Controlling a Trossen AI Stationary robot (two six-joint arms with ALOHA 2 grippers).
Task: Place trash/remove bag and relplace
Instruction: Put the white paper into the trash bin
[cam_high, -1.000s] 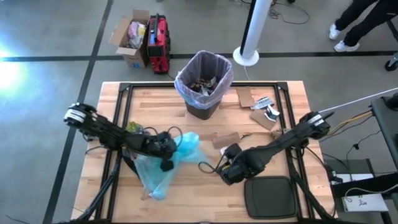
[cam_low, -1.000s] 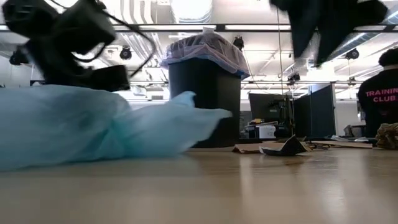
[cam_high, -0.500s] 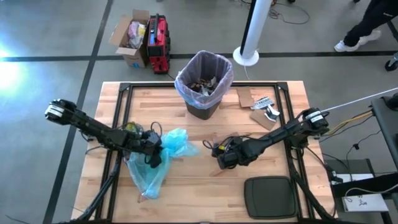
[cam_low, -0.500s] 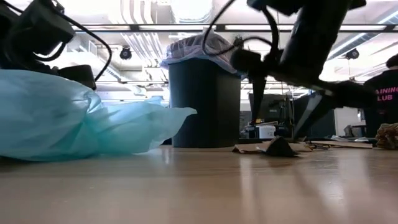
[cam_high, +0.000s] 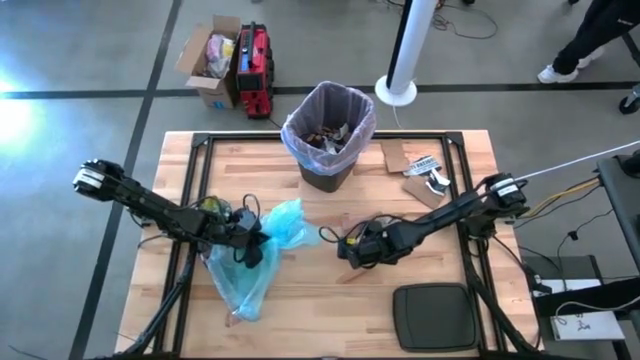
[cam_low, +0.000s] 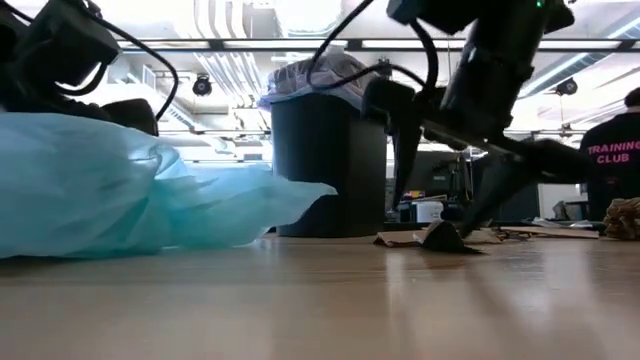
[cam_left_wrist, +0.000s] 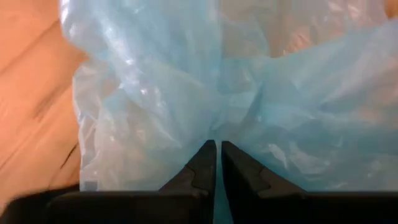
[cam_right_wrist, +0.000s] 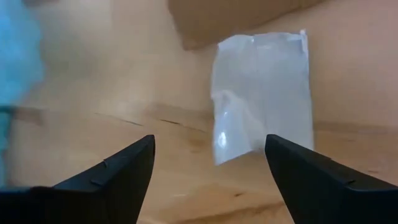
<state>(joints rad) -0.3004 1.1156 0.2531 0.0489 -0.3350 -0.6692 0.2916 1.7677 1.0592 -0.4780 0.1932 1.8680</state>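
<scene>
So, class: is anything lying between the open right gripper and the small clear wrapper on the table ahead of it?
Nothing visible does. The right gripper is open, and only bare table shows between its fingers and the clear wrapper. A cardboard scrap lies beyond the wrapper.

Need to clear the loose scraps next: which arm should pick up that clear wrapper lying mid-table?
Right. The right gripper is open and empty, with the clear wrapper just ahead between its fingers. The left gripper is shut on the light blue bag, so probably unavailable.

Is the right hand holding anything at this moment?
No. In the right wrist view the right hand has its fingers spread wide over bare table, with only a clear wrapper lying ahead.
</scene>
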